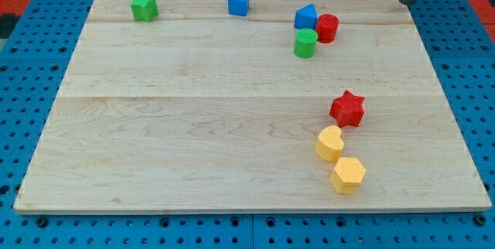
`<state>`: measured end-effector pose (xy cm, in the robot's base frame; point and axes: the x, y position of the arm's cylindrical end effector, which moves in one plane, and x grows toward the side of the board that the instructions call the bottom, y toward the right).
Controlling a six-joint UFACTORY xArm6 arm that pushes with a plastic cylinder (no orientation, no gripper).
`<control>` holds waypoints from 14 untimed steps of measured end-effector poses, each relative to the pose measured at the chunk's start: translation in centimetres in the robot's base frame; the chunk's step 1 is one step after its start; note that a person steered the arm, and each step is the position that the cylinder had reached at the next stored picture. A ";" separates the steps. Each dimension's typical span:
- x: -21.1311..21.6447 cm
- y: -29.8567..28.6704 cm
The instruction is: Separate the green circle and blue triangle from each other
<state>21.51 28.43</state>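
The green circle (305, 43) sits near the view's top right of the wooden board (193, 125). The blue triangle (306, 17) lies just above it, touching or almost touching it. A red circle (327, 28) sits against the blue triangle's right side. My tip (404, 1) is at the board's top right corner, well to the right of this cluster and apart from every block.
A green star (144, 7) is at the top left and a blue cube (238, 1) at the top centre. A red star (347, 109), a yellow heart (329, 143) and a yellow hexagon (348, 175) line up at the lower right.
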 end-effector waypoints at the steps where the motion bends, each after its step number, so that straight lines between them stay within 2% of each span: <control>1: -1.0 -2.3; 3: -1.3 -7.5; 4: -0.4 -9.3; 5: 3.2 -12.9; 6: 4.9 -18.2; 7: 4.4 -21.0; 8: 9.0 -21.0; 9: 16.6 -20.3; 10: 18.6 -20.3; 12: 29.6 -23.5; 13: 31.7 -27.2; 14: 35.2 -22.6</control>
